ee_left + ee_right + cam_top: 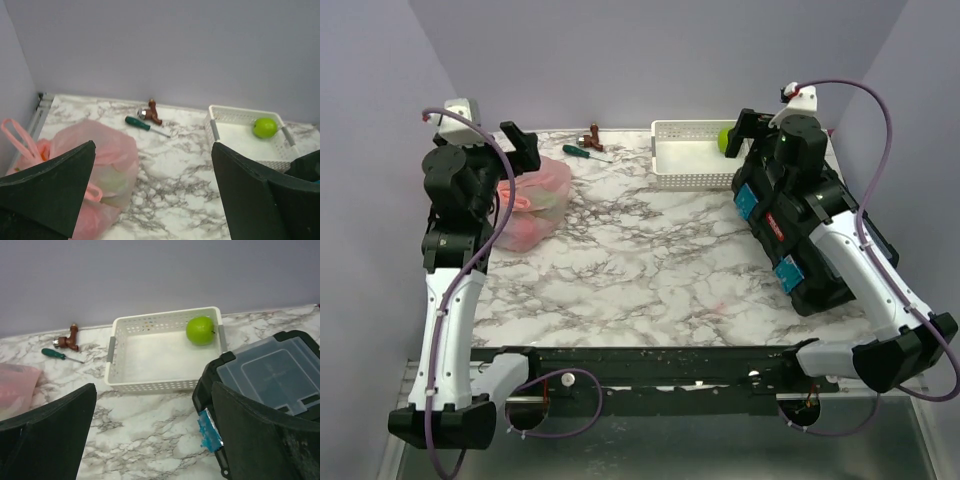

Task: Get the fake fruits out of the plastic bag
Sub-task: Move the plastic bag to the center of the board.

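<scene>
The pink plastic bag (532,200) lies crumpled at the table's left side, its loop handles (20,140) toward the left wall. Pale green and orange shapes of fake fruits (113,181) show dimly through its film. One green apple (724,138) rests in the far right corner of the white basket, also visible in the left wrist view (265,127) and the right wrist view (200,330). My left gripper (523,148) hovers open high above the bag's right side (153,146), holding nothing. My right gripper (746,132) stands open and empty over the basket's right end (153,386).
The white perforated basket (672,181) stands at the back, right of centre. A green-handled screwdriver (584,152) and a small brown tap-like fitting (592,133) lie by the back wall. A black toolbox with a clear lid (800,235) fills the right side under my right arm.
</scene>
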